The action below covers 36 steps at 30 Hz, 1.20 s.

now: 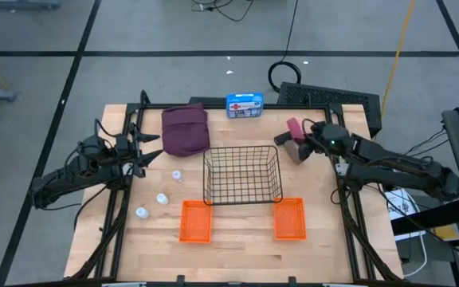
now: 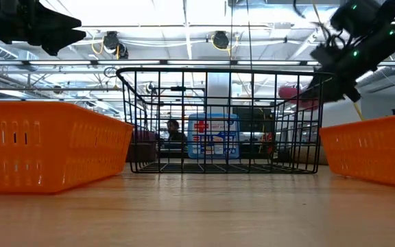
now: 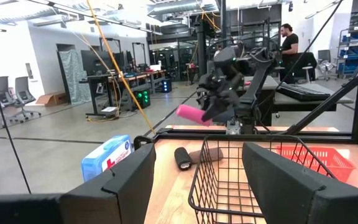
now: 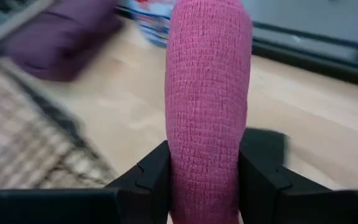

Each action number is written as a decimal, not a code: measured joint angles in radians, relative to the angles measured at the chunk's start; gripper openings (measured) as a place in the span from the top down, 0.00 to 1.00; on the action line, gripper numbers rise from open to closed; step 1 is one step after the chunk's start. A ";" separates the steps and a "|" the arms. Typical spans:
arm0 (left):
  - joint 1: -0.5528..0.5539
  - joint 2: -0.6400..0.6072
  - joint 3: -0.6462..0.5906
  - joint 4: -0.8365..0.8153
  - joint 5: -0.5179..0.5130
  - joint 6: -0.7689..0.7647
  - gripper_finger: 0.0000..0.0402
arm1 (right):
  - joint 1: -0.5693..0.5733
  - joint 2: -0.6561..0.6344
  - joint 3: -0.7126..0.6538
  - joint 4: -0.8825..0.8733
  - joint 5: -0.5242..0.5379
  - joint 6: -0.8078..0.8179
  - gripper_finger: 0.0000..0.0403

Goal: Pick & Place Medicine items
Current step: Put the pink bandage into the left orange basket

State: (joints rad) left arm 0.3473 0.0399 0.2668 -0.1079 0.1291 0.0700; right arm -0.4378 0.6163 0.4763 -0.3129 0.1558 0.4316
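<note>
My right gripper (image 1: 296,137) hangs above the table's far right part, shut on the small pink cylinder (image 1: 293,126), a textured roll. The dark-grey oblong piece (image 1: 297,153) lies on the table just below it, its dark round end (image 3: 183,157) showing in the left wrist view. The maroon pouch (image 1: 185,130) lies flat at the far left of the wire basket. Three white bottles (image 1: 177,174), (image 1: 162,198), (image 1: 142,213) stand on the wood to the basket's left. My left gripper (image 1: 151,147) waits open in the air beside the pouch. My right gripper (image 4: 207,168) pinches the pink cylinder (image 4: 209,93) between its two fingers (image 4: 156,173), on the roll's curved sides near one end. The rest of the roll sticks out forward along the fingers. The cylinder (image 3: 193,114) is lifted clear of the table, lying about level.
A black wire basket (image 1: 243,175) stands mid-table, with two orange trays (image 1: 196,221), (image 1: 289,218) near its front corners. A blue first-aid box (image 1: 245,105) sits at the far edge. A person (image 3: 286,43) stands in the room beyond the table.
</note>
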 joint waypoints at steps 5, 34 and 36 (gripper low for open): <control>0.000 0.000 0.000 0.000 0.000 0.000 0.38 | 0.122 -0.033 0.000 0.052 -0.004 -0.021 0.68; 0.000 0.000 0.000 0.005 0.000 0.000 0.38 | 0.564 0.227 0.000 0.849 -0.161 -0.339 0.68; 0.000 0.000 0.000 0.023 0.000 -0.004 0.38 | 0.577 0.271 0.000 0.898 -0.161 -0.331 0.68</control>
State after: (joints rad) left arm 0.3473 0.0402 0.2668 -0.0852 0.1291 0.0661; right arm 0.1396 0.8873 0.4767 0.5852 -0.0049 0.1004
